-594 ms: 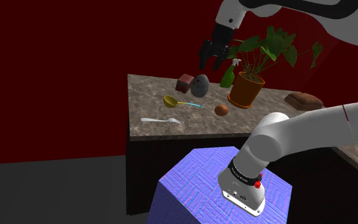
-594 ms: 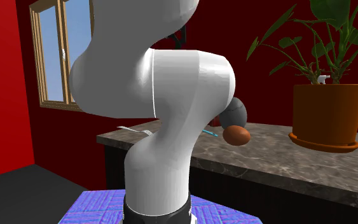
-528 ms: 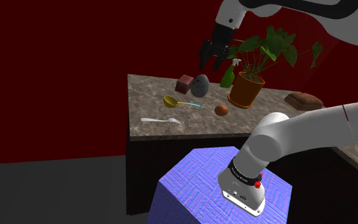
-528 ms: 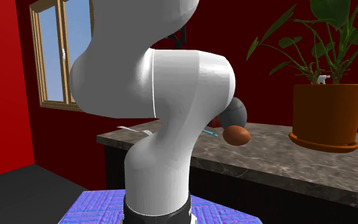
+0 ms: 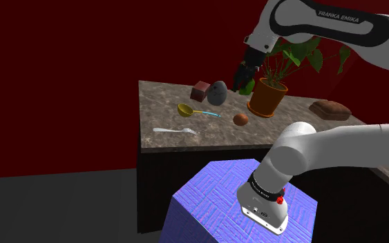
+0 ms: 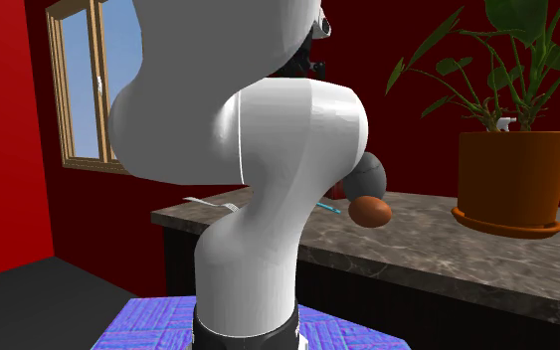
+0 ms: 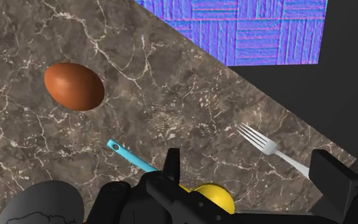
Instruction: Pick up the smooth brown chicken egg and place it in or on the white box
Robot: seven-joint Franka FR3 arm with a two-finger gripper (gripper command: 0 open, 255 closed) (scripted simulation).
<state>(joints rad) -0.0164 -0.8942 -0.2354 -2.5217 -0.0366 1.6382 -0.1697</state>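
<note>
The brown egg lies on the marble counter, in front of the plant pot; I also see this egg in the second exterior view and the egg in the wrist view, ahead of the fingers and off to one side. A small reddish-brown box stands at the counter's back, beside a grey egg-shaped stone. My gripper hangs open above the counter, higher than the egg and behind it. In the wrist view the gripper has nothing between its separated fingers.
A yellow ladle with a blue handle and a white fork lie toward the shoulder view's left. A potted plant and green spray bottle stand close to the gripper. A brown loaf is at the right. The blue-patterned stand sits below the counter.
The arm has swung toward the shoulder view's right and lower, from above the box and stone to beside the plant. The hand has turned. The egg has not moved.
</note>
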